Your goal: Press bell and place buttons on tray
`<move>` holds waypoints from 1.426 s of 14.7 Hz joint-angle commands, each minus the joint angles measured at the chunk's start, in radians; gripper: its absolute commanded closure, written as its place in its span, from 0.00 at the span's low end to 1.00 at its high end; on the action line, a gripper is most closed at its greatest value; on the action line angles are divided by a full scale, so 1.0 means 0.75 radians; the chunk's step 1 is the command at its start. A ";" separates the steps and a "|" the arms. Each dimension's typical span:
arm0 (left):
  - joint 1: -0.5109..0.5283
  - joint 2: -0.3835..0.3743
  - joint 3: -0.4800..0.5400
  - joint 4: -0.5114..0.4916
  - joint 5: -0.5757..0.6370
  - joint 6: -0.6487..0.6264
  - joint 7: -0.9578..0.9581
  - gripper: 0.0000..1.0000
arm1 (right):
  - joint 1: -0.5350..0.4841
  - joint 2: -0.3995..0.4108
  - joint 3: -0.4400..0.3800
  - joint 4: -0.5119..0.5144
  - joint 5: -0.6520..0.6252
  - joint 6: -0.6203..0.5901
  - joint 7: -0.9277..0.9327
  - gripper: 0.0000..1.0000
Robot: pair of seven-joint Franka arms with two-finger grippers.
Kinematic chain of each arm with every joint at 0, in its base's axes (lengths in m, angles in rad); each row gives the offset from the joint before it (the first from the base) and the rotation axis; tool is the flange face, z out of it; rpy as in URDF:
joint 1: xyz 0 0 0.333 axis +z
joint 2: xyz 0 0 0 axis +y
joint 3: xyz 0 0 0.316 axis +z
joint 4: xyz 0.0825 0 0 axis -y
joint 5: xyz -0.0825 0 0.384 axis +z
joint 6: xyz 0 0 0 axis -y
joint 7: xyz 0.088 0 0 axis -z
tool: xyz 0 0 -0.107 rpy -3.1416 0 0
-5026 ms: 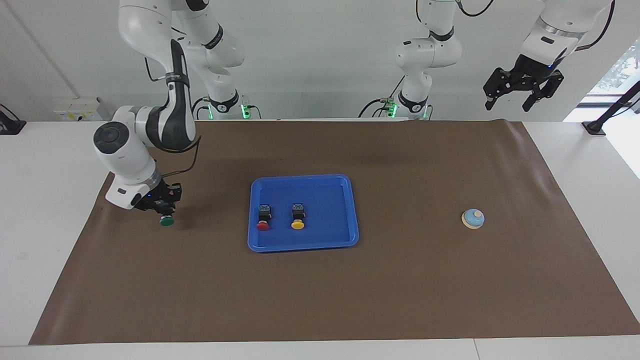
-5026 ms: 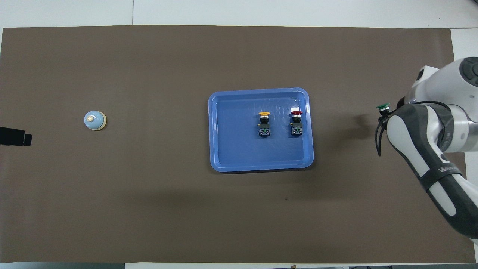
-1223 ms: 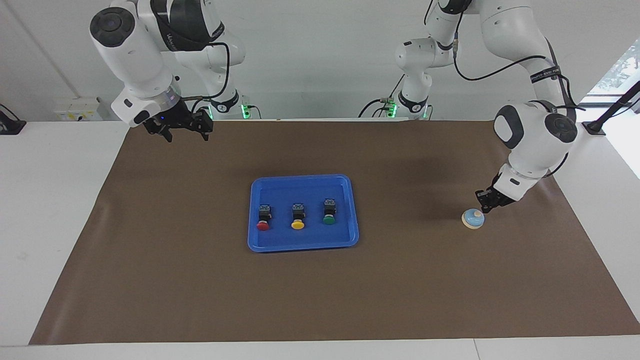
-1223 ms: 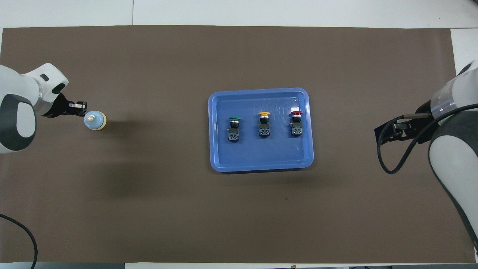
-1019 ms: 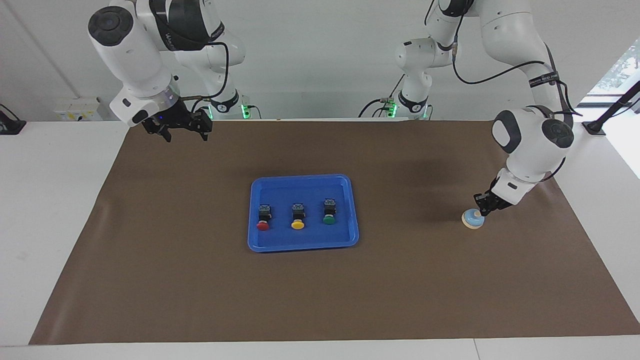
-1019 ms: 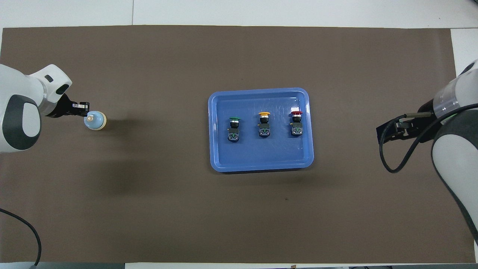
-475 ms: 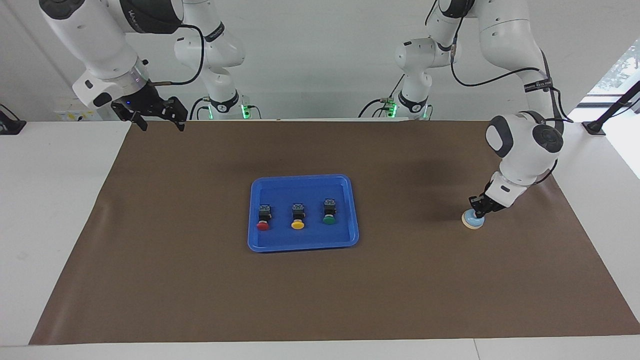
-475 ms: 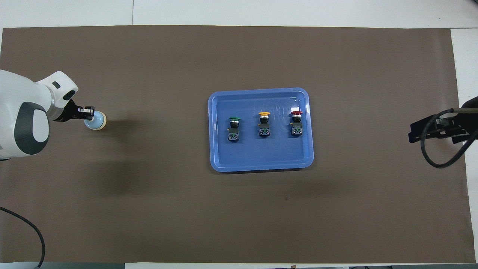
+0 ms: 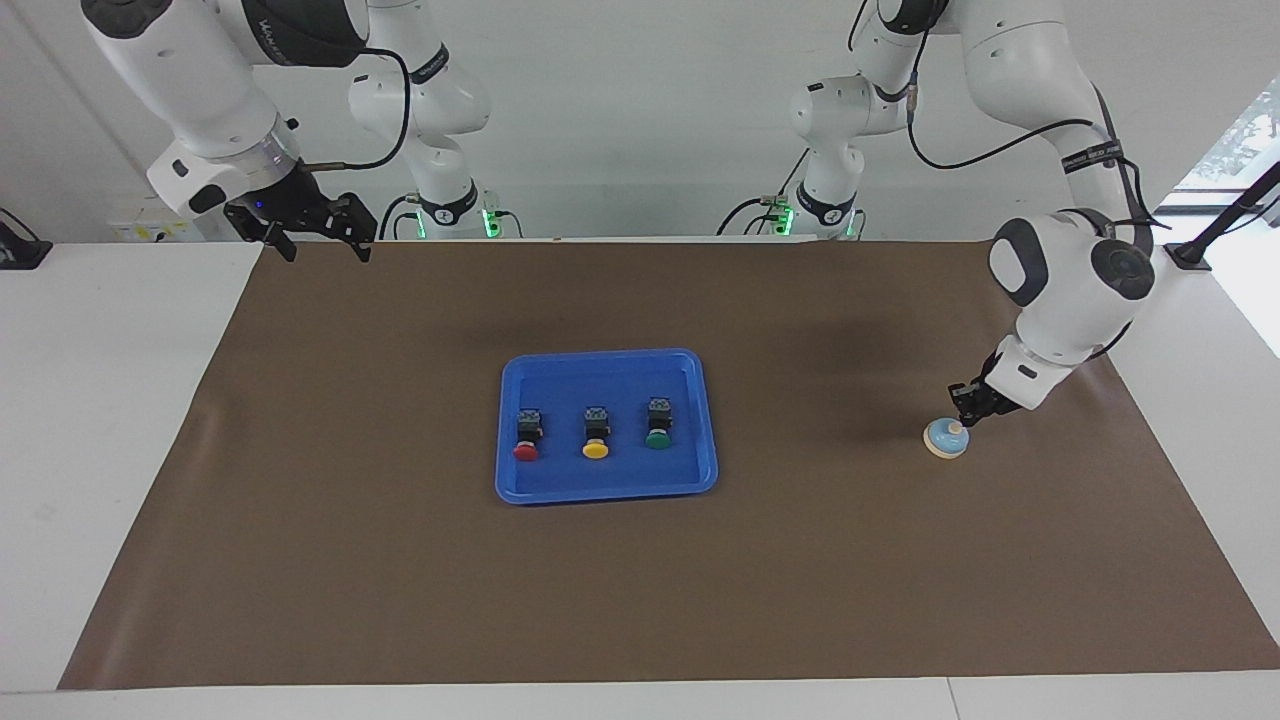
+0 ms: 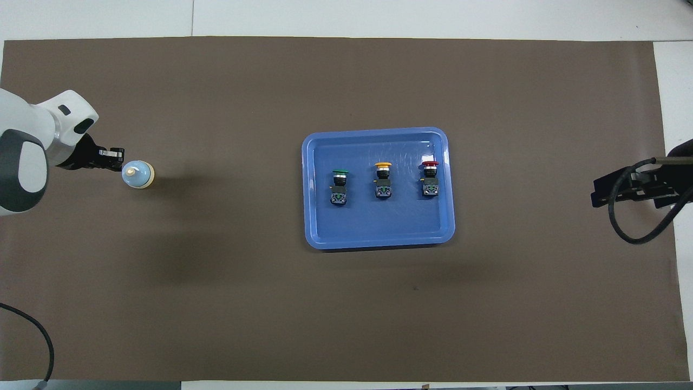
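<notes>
One bell (image 9: 946, 438) just under left end effector (image 9: 968, 412)

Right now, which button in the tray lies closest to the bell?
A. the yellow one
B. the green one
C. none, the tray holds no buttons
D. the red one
B: the green button lies at the end of the row in the tray that is toward the bell; yellow is in the middle.

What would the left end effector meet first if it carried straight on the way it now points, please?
Most likely the bell: the left end effector points down at its cream knob, just above it.
</notes>
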 commanded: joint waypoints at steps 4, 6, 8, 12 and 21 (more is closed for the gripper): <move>0.014 -0.298 -0.002 0.056 0.024 -0.304 0.004 1.00 | -0.013 -0.010 0.011 -0.005 -0.009 -0.015 -0.027 0.00; 0.014 -0.384 0.000 0.074 0.021 -0.398 0.004 1.00 | -0.013 -0.010 0.011 -0.005 -0.007 -0.015 -0.027 0.00; 0.014 -0.415 0.000 0.129 0.021 -0.497 0.000 0.39 | -0.013 -0.010 0.011 -0.005 -0.009 -0.015 -0.027 0.00; 0.006 -0.411 -0.008 0.238 0.015 -0.611 -0.006 0.00 | -0.013 -0.010 0.011 -0.005 -0.007 -0.015 -0.027 0.00; -0.006 -0.362 -0.014 0.361 -0.032 -0.730 -0.015 0.00 | -0.013 -0.010 0.011 -0.005 -0.009 -0.015 -0.027 0.00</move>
